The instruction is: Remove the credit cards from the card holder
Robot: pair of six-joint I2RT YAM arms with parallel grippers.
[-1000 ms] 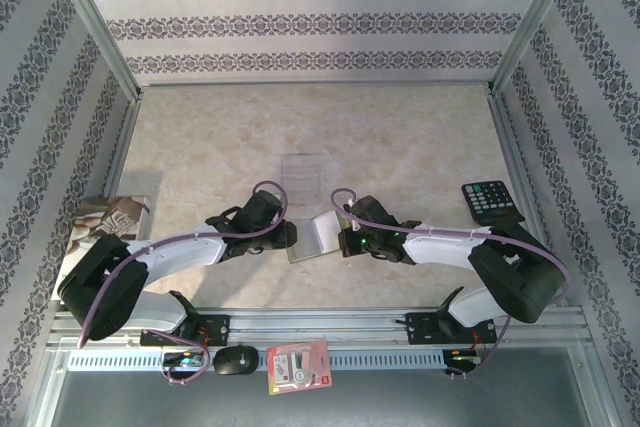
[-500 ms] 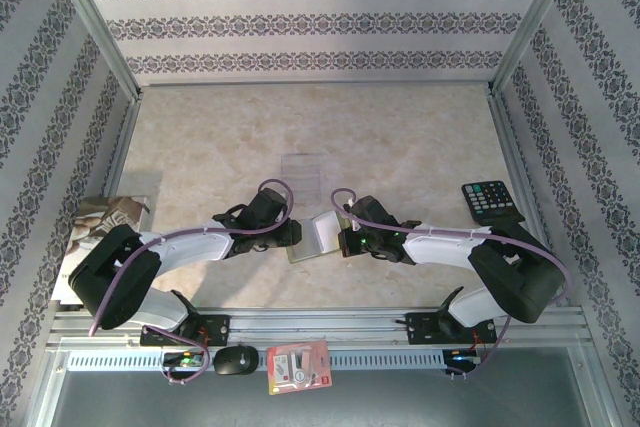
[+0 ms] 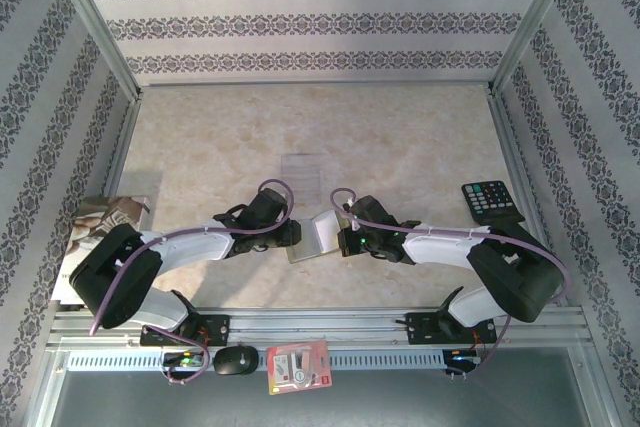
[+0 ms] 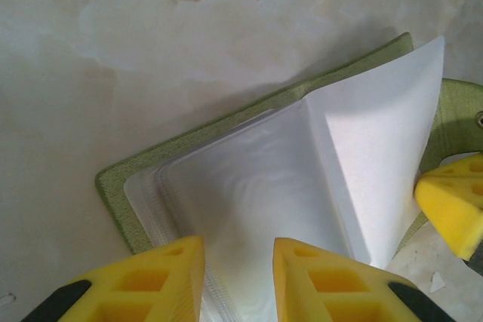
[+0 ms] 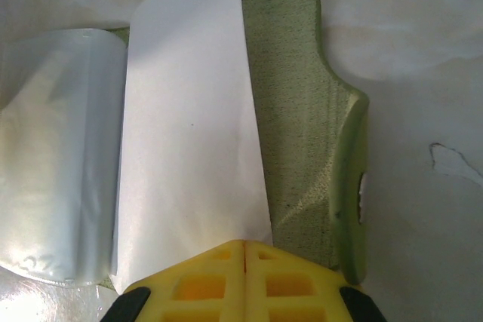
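The holder (image 3: 318, 235) lies open on the table (image 3: 400, 137) between my two grippers, green cover down. My right gripper (image 5: 243, 245) has its fingers pressed together on the near edge of a white leaf (image 5: 189, 111), which stands up off the cover. My left gripper (image 4: 238, 243) has its fingers (image 4: 177, 262) spread partway, with the cloudy pockets (image 4: 249, 179) showing in the gap. I cannot tell whether they touch the plastic. A clear plastic tray lies flat farther out, just beyond the holder.

My worry is the pull. Nothing seems to pin the cover, so if my right hauls on the leaf, the whole holder may drag or flip. The leaf is thin and could slip free or crease at the spine. If my left closes here, it may pinch pocket film rather than a card, since the cloudy plastic hides what is inside. My grippers also work near each other and could bump.
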